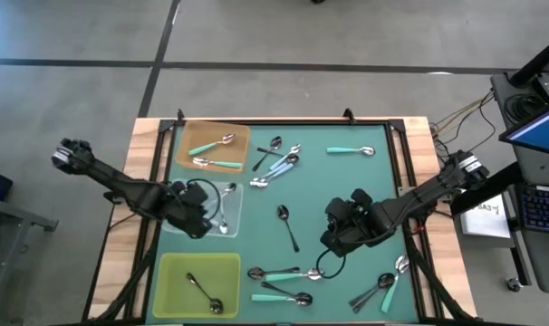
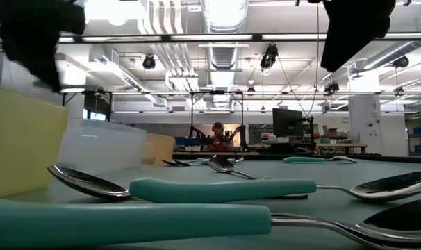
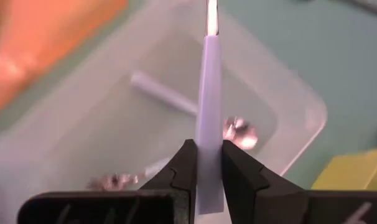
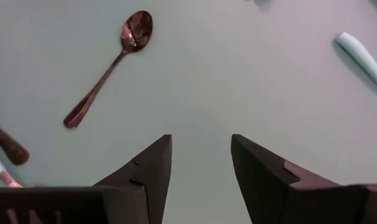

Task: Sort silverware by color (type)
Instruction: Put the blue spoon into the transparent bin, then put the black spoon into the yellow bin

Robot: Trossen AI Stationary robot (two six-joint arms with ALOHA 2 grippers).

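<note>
Landmark: the clear shallow plastic tray (image 1: pixel 241 210) at the left-middle of the teal-matted surface (image 1: pixel 347 181).

Left end effector (image 3: pixel 204 163) hangs directly over the clear tray, fingers clamped on the handle of a pale-blue-handled metal spoon (image 3: pixel 208 106). Handle pinched at its end, bowl pointing away, so it should fall lengthwise inside the walls on release. Another pale blue spoon (image 3: pixel 167 93) already lies in the tray; evidently the blue bin.

Just nearside of the clear tray: yellow-green square tray (image 1: pixel 170 272) holding a black-handled spoon (image 1: pixel 202 292). Just farside: orange-brown square tray (image 1: pixel 243 136) with two mint-teal-handled spoons (image 1: pixel 211 145).

Right of the clear tray, mid-surface: right end effector (image 4: pixel 201 168), fingers spread, gripping nothing, poised over bare mat near a lone dark spoon (image 4: pixel 107 68). Likely lining up a black pickup.

Farther right and nearside: loose teal and dark spoons (image 1: pixel 284 276), unsorted. Farside, a small mixed cluster (image 1: pixel 279 158) beside the orange tray, plus one teal spoon (image 1: pixel 350 150).
</note>
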